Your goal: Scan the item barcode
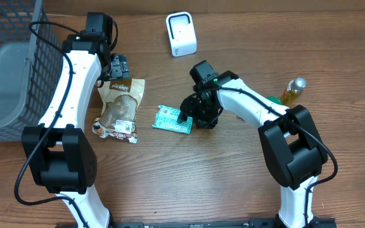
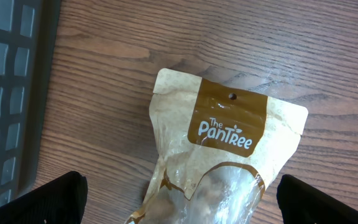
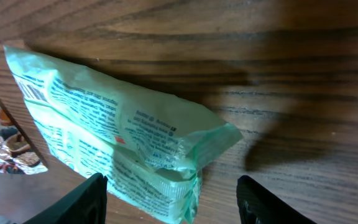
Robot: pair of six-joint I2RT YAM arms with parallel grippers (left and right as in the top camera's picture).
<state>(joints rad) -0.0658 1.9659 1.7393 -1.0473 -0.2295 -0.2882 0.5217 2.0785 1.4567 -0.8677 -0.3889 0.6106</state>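
My right gripper (image 3: 173, 193) straddles one end of the crinkly mint-green plastic packet (image 3: 123, 130), jaws parted, gripping nothing; closing here (slick film) may squirt it aside. My left gripper (image 2: 179, 205) gapes, idle.

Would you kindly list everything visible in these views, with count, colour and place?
snack pouch: one, brown with a clear window, left of centre
packet: one, pale green, centre, right of the pouch
scanner: one, white, far edge, centre
bottle: one, amber with a silver cap, right side
green object: one, beside the bottle, mostly hidden
plastic basket: one, dark grey, far left
table: one, brown wood
left gripper: one, black, open above the pouch
right gripper: one, black, open, fingers either side of the packet's end
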